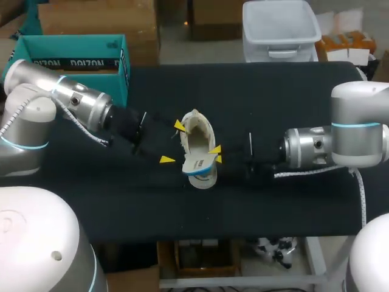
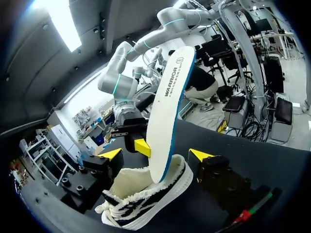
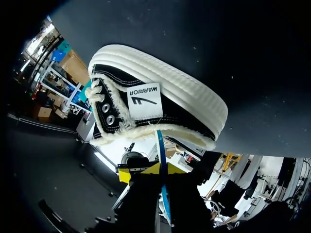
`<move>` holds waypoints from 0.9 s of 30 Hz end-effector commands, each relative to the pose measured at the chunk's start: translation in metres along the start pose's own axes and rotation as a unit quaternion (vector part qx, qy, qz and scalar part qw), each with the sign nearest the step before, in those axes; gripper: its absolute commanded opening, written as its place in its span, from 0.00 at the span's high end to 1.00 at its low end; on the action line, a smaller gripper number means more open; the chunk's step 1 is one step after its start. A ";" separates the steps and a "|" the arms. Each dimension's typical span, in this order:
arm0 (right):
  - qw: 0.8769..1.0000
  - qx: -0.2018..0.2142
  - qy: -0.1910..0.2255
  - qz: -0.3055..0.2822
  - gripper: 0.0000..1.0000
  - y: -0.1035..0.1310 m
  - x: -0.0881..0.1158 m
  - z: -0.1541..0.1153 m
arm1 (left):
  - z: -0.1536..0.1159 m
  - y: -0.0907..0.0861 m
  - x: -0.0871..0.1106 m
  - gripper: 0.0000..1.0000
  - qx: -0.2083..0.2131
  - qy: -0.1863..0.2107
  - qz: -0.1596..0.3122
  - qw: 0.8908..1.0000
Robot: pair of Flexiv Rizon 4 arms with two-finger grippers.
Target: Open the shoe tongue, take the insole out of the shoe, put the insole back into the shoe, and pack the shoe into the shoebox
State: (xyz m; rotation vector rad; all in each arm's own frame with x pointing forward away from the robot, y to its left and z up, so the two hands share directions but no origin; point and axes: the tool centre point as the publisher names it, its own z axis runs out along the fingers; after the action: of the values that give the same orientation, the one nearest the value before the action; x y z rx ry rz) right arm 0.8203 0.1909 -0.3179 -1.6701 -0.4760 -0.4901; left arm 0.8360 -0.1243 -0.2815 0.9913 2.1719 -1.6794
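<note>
At the middle of the black table (image 1: pixel 273 207), the right gripper (image 1: pixel 216 154) is closed narrowly on the insole (image 1: pixel 197 163), one yellow tip pressed against each face of it. Seen from the right wrist, the insole's thin blue edge (image 3: pixel 162 160) runs straight up between the two fingers (image 3: pixel 125 174), and the shoe (image 3: pixel 155 107) sits just ahead of them. The insole's lower end is inside the shoe's opening and the rest rises out of it, tilted a little, white on one face with a blue rim.

The left gripper (image 1: pixel 172 142) is spread wide and holds nothing. Its two tips both stand to the left of the shoe (image 1: pixel 197 131), near it, but I cannot tell whether either one touches. In the left wrist view the shoe (image 2: pixel 146 199) lies just ahead of the left gripper (image 2: pixel 155 154), with the insole (image 2: pixel 167 111) standing up out of the fleecy lining.

The left arm comes in from the left side and slopes down across the table toward the shoe. The right arm comes in from the right, its wrist roughly level and low over the cloth.

Dark print runs lengthwise along the insole's white face. A white label with dark print sits on the shoe's black side, above a ribbed white sole. The teal shoebox (image 1: pixel 73 47) stands open at the far left corner, well apart from the shoe, with a dark printed band on its wall.
</note>
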 end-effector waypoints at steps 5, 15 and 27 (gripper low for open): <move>1.000 -0.002 0.010 -0.009 1.00 0.003 -0.002 0.013 | 0.015 0.006 0.000 0.11 0.014 0.004 0.011 1.000; 0.999 -0.021 0.030 -0.023 1.00 0.013 0.002 0.016 | 0.010 0.012 -0.004 0.05 0.012 0.005 0.011 1.000; 0.997 -0.043 0.053 -0.028 1.00 0.019 0.002 0.003 | 0.010 0.018 -0.002 0.10 0.006 0.010 0.002 1.000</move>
State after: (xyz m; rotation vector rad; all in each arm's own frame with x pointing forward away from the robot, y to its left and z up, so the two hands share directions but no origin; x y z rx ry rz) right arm 0.8371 0.1933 -0.3336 -1.7060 -0.4353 -0.6315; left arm 0.8464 -0.1319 -0.2957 1.0215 2.1755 -1.6877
